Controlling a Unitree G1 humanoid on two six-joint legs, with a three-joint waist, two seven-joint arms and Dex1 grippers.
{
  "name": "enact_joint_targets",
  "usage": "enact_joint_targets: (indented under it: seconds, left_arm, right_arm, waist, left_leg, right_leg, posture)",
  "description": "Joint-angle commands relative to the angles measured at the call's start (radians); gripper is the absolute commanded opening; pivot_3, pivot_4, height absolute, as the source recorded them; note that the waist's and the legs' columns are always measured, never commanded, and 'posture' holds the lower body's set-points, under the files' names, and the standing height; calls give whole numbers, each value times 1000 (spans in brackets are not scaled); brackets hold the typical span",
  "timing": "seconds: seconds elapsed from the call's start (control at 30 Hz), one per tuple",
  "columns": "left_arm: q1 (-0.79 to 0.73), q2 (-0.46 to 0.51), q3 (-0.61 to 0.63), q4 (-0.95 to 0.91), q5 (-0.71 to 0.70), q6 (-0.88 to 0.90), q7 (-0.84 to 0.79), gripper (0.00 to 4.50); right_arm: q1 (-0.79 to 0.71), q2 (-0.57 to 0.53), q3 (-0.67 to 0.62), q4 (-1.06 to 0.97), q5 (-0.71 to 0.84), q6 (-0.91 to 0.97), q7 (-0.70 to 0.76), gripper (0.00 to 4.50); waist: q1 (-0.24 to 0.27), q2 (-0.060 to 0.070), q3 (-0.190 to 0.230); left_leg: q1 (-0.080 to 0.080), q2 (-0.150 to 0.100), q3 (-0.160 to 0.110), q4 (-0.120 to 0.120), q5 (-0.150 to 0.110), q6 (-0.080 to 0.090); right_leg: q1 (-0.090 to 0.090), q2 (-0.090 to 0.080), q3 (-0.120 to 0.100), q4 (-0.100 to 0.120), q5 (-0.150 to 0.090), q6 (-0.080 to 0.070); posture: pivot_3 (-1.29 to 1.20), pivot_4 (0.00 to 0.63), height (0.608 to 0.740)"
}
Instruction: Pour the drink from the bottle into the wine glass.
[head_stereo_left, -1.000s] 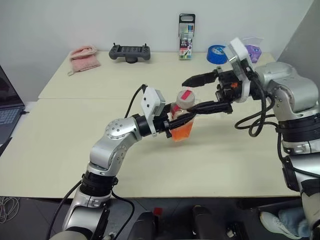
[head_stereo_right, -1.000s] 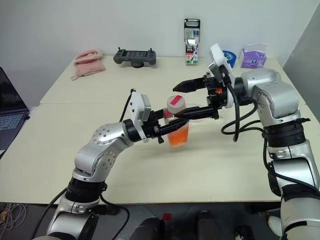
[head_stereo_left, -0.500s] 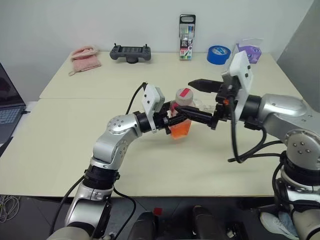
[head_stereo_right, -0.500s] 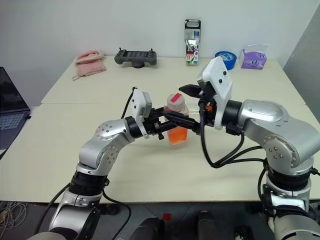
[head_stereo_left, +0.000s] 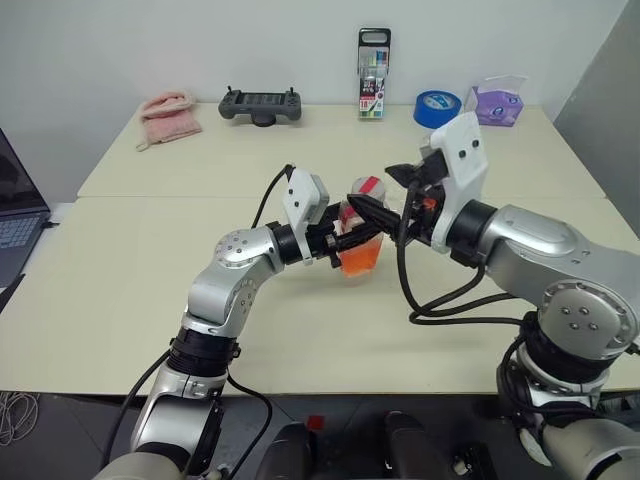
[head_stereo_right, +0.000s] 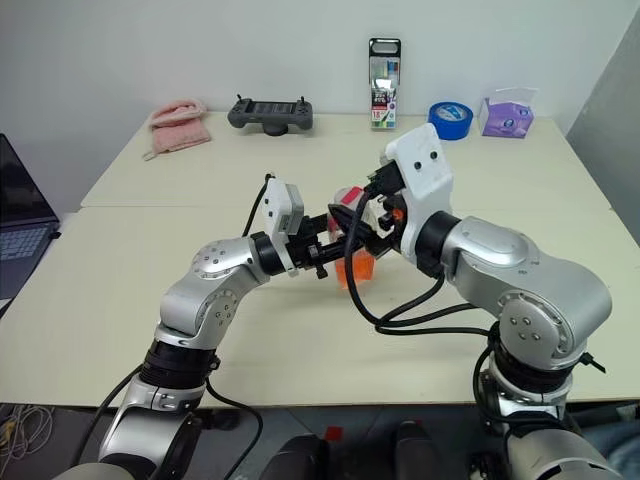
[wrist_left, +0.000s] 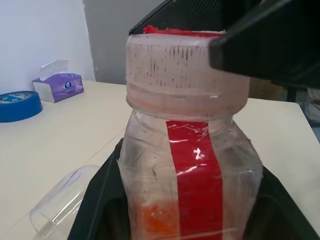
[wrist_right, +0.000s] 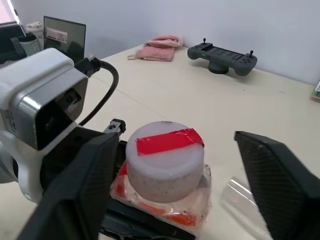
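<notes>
A small clear plastic bottle (head_stereo_left: 362, 228), ribbed at its pinkish-white cap (wrist_right: 165, 157) and crossed by a glossy red tape strip, is clamped upright by the left gripper (head_stereo_left: 345, 236), whose black fingers are closed tight round its body above the middle of the cream table (head_stereo_left: 150, 300). Translucent orange-red drink (wrist_left: 157, 220) fills its lower part. The right gripper (wrist_right: 175, 175) is set partly open, its textured fingers (wrist_right: 75, 190) standing either side of the cap, apart from it. A clear wine glass (wrist_left: 62, 200) is seen lying on the table just beyond the bottle.

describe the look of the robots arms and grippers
Both arms are rounded silver-grey metal shells with black joints and loose black cables. Each wrist carries a white boxy camera housing. The left gripper and right gripper each have two tapered black fingers with textured inner pads.
</notes>
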Motion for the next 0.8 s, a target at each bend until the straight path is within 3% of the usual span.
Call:
enact_joint_targets:
  seconds: [0.03, 0.1, 0.33, 0.43, 0.63, 0.7, 0.8]
  left_arm:
    - [-20, -7, 18, -23, -4, -26, -1, 1769]
    - [-20, -7, 19, -22, -3, -27, -2, 1769]
    - [-27, -7, 23, -12, 2, -32, -4, 1768]
    - [-24, -5, 26, -26, 0, -27, -1, 1768]
    - [-30, -22, 13, -36, -2, -23, 2, 1767]
    - [-34, -27, 10, -43, -4, -20, 3, 1766]
    - [-37, -32, 5, -47, -3, -18, 6, 1764]
  right_arm:
    - [-32, 6, -14, -35, -15, 14, -28, 2514]
    - [-31, -5, -4, -34, -23, 22, -31, 1835]
    - [-24, -79, 17, 12, -37, -2, 0, 1777]
    - [-16, -109, 12, 78, -13, -91, 83, 1777]
    - [-30, -321, 110, 361, 12, -507, 671, 1777]
    - [-73, -410, 212, 488, -62, -685, 915, 1777]
    - [-139, -444, 294, 654, -144, -873, 1108, 1777]
  waist:
    - [-1, 0, 0]
    - [-1, 0, 0]
    - [-2, 0, 0]
    - [-2, 0, 0]
    - [-3, 0, 0]
    - [-3, 0, 0]
    - [-6, 0, 1]
  left_leg:
    - [0, 0, 0, 0, 0, 0]
    - [0, 0, 0, 0, 0, 0]
    - [0, 0, 0, 0, 0, 0]
    - [0, -1, 0, 0, 0, 0]
    - [1, -2, 5, 0, 0, 0]
    - [1, -2, 8, 0, 0, 1]
    - [2, 0, 10, 0, 0, 1]
  right_leg:
    - [0, 0, 0, 0, 0, 0]
    - [0, 0, 0, 0, 0, 0]
    - [0, 0, 0, 0, 0, 0]
    - [0, 0, 0, 0, 0, 0]
    - [1, 0, 0, -2, 0, 0]
    - [1, 1, 0, -2, 0, 0]
    - [1, 3, 1, -2, 0, 0]
  posture:
    - [0, 150, 740]
    - [0, 150, 740]
    - [0, 150, 740]
    - [0, 150, 740]
    - [0, 150, 740]
    - [0, 150, 740]
    - [0, 150, 740]
